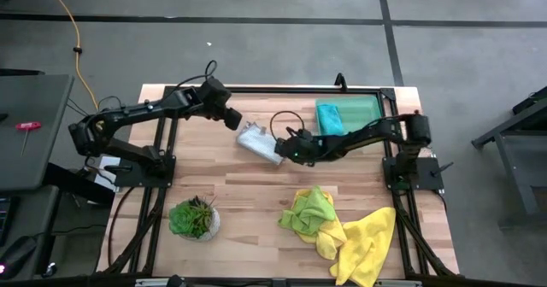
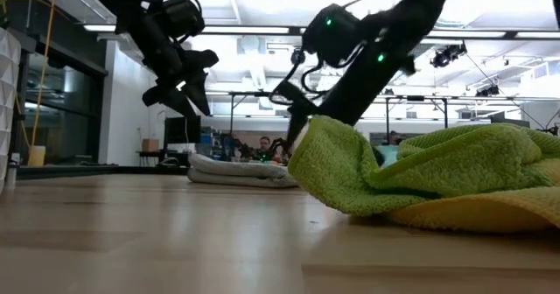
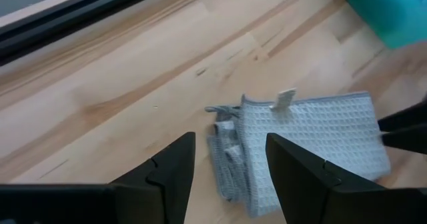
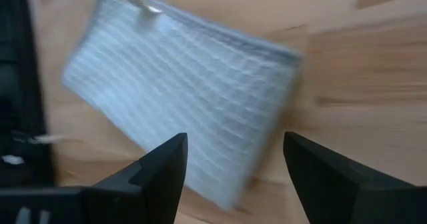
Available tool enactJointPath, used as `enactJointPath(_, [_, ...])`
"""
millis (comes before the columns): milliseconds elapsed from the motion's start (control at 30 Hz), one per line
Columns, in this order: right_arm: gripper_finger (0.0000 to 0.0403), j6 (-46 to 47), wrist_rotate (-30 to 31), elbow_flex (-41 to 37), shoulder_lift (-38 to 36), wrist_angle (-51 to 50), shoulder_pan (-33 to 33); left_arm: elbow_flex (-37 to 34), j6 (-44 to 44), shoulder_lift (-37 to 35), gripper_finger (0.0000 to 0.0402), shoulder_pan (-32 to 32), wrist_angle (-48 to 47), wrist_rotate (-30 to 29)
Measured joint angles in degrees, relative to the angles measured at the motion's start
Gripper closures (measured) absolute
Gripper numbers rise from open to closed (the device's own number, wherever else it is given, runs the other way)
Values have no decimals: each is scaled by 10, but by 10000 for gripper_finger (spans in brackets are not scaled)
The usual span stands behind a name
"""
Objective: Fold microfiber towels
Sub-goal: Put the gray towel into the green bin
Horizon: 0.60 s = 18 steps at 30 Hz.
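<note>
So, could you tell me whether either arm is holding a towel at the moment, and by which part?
Nothing is held. Both the left gripper and right gripper hover with jaws open over the folded grey towel, which lies on the table.

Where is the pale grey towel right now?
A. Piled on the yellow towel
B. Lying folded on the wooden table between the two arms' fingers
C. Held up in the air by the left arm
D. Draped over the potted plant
B: the grey towel lies folded flat on the table, with the left gripper and right gripper open at either side, neither holding it.

The grey-white towel [image 4: 187,111] is motion-blurred in the right wrist view, its weave smeared.
</note>
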Motion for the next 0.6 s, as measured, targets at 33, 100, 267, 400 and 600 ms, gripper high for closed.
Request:
enactJointPath(33, [163,11,-2,0,8,14,-1,0,1,0,227,0,0,0])
enactJointPath(100, [163,30,-6,0,22,25,-4,0,2,0,227,0,0,2])
enactJointPath(267, [163,69,0,2,37,31,-5,0,16,0,227,0,-2,5])
enactJointPath(400, [163,87,-1,2,38,30,-6,0,17,0,227,0,-2,7])
enactJointPath(600, [197,88,-14,2,42,31,-17,0,17,0,227,0,6,8])
